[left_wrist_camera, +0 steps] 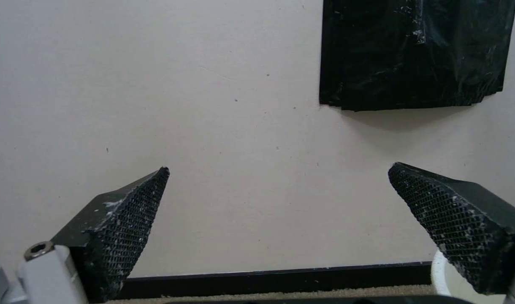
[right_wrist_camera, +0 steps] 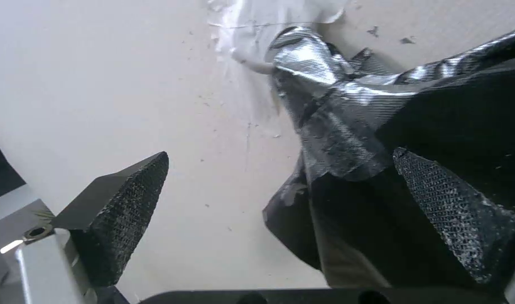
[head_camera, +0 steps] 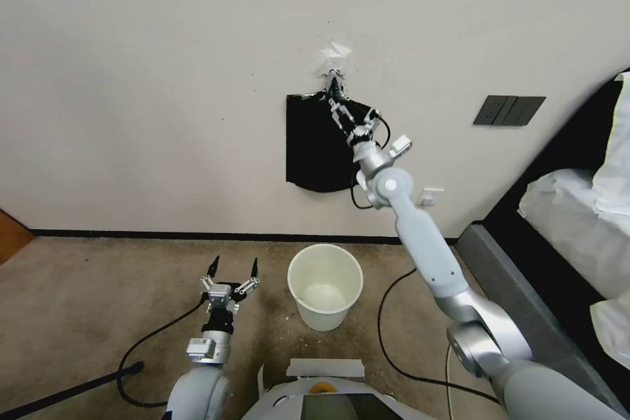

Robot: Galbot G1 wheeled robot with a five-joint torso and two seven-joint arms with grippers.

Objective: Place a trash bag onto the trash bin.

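1. Black plastic hangs flat against the far wall (head_camera: 164, 79): a bundle of bags (head_camera: 315, 151), gathered at its top under a patch of torn tape (head_camera: 336, 52), up and slightly right of centre.
2. Reaching from the near right, the right arm (head_camera: 426, 256) stretches up and away, elbow low and forearm angled towards the far left, wrist bent so the right gripper (head_camera: 335, 97) points at the bundle's gathered top corner.
3. In the right wrist view the fingers (right_wrist_camera: 122, 211) are spread wide, one over bare wall and the other over the crumpled black film; nothing sits between them, and I cannot tell whether either pad touches the plastic.
4. No single trash bag can be told apart from the bundle; all the black film is up on the wall.
5. On the brown carpet (head_camera: 98, 289), near the wall's dark baseboard (head_camera: 197, 234), stands the white trash bin (head_camera: 325, 269), upright, with nothing inside it or over its rim.
6. Low on the near left, just left of the bin, the left gripper (head_camera: 233, 269) points up and away with its fingers parted, holding nothing.
7. To the far right, a dark switch plate (head_camera: 508, 110) is on the wall.
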